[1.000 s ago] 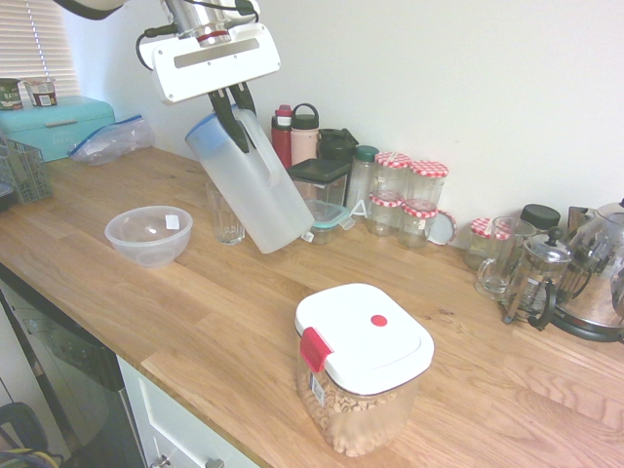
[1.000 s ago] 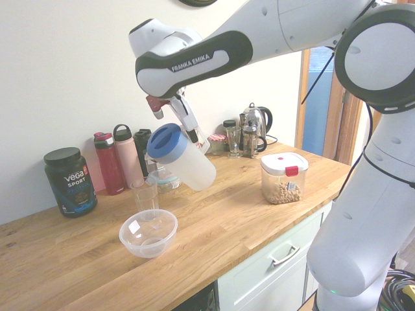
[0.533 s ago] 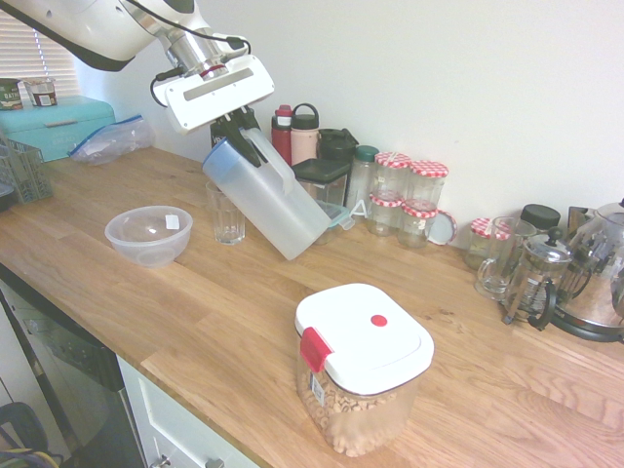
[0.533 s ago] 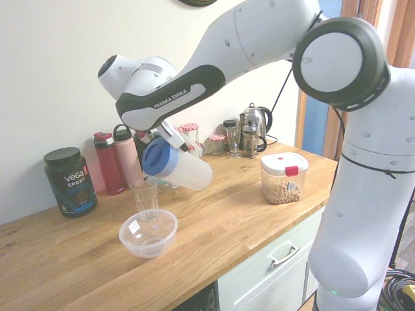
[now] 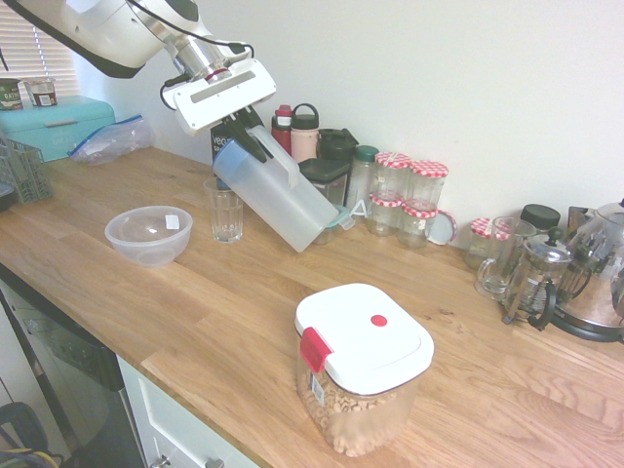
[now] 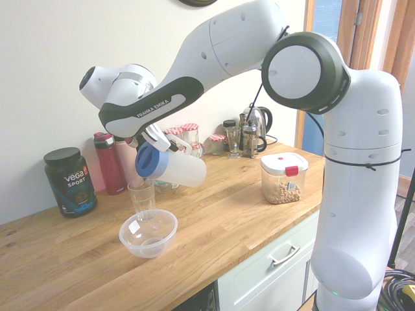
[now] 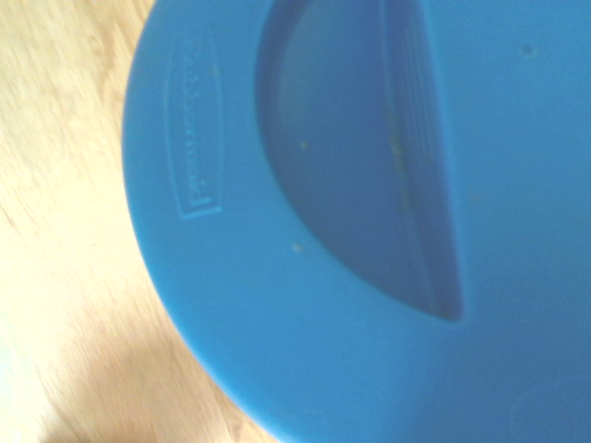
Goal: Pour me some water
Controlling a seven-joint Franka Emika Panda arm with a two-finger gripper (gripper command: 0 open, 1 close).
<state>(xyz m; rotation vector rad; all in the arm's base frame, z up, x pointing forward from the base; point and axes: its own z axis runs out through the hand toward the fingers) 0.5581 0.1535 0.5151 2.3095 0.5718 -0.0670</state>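
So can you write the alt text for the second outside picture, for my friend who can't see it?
A robot arm's gripper holds a frosted jug with a blue lid, tilted above a wooden counter near a clear glass. A clear bowl sits in front of the glass, and a white-lidded tub stands off to the right.

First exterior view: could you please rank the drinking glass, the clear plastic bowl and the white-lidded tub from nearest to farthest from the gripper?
From the gripper, as this view shows it:
1. Drinking glass: just below, slightly to the picture's left.
2. Plastic bowl: farther left, beyond the glass.
3. White-lidded tub: lower right, in the foreground.
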